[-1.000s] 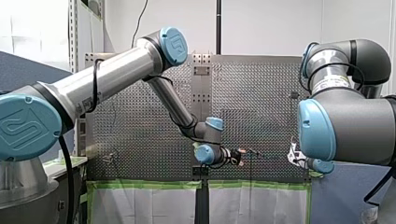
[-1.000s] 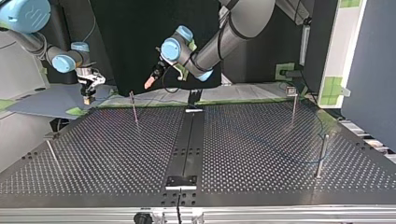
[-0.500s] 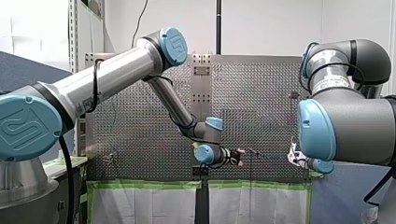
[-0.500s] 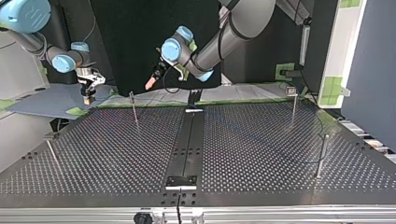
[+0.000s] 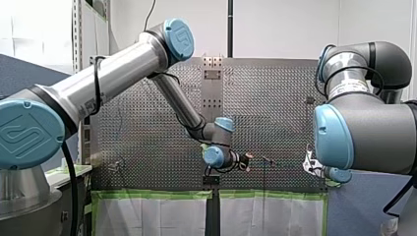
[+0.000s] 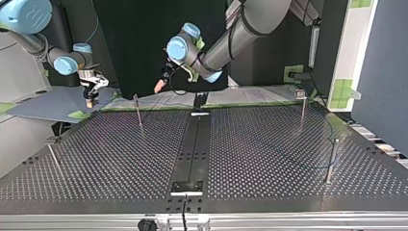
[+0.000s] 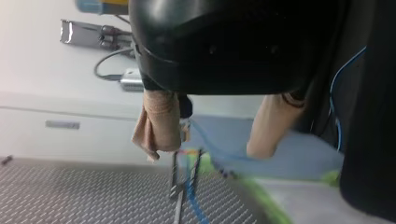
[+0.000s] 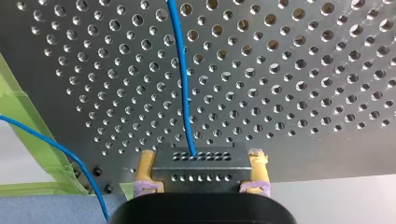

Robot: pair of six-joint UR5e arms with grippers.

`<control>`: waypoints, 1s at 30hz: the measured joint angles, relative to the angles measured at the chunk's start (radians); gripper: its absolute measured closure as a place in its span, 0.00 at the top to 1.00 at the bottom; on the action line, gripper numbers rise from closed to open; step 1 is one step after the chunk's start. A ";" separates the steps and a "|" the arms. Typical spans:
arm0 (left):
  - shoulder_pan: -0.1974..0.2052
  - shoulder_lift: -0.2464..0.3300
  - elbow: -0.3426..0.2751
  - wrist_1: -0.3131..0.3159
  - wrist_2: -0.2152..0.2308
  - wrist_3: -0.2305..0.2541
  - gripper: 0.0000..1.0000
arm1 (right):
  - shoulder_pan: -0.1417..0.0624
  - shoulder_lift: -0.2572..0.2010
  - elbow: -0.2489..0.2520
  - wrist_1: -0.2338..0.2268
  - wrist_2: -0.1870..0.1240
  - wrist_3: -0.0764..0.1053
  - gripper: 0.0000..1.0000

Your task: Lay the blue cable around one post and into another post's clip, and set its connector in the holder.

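Blue cable (image 8: 183,79) runs out of the dark, hole-studded connector (image 8: 201,170), which my right gripper (image 8: 201,158) clamps between its yellow pads just above the perforated table (image 8: 303,56). That arm sits at the upper left of the top view, exactly as it did a second ago. The change is in my left arm. Its elbow has lifted towards the top of the front view, and my left gripper (image 6: 159,87), at upper centre of the top view, has tipped downward and edged slightly rightward, away from the thin post (image 6: 138,111). In its own wrist view the beige pads stand wide apart and grip nothing. A stretch of cable passes between them, close by one pad, and runs on past a post ahead. Further along, the cable shows faintly at the right of the top view, curving near the outer post (image 6: 330,161); whether it wraps that post I cannot tell. I judge the left arm is backing away empty from the clip post, with the cable already in the clip and the holder step still to do.
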 joint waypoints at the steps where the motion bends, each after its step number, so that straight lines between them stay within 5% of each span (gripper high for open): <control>1: 0.003 0.011 -0.011 0.009 -0.011 -0.001 1.00 | 0.000 0.000 0.000 0.000 0.000 0.000 0.00; 11: 0.012 0.098 -0.098 0.094 -0.097 -0.021 1.00 | 0.001 0.000 0.000 -0.002 0.000 0.003 0.00; 30: 0.028 0.260 -0.260 0.256 -0.259 -0.150 1.00 | 0.004 0.001 0.000 0.004 0.000 0.013 0.00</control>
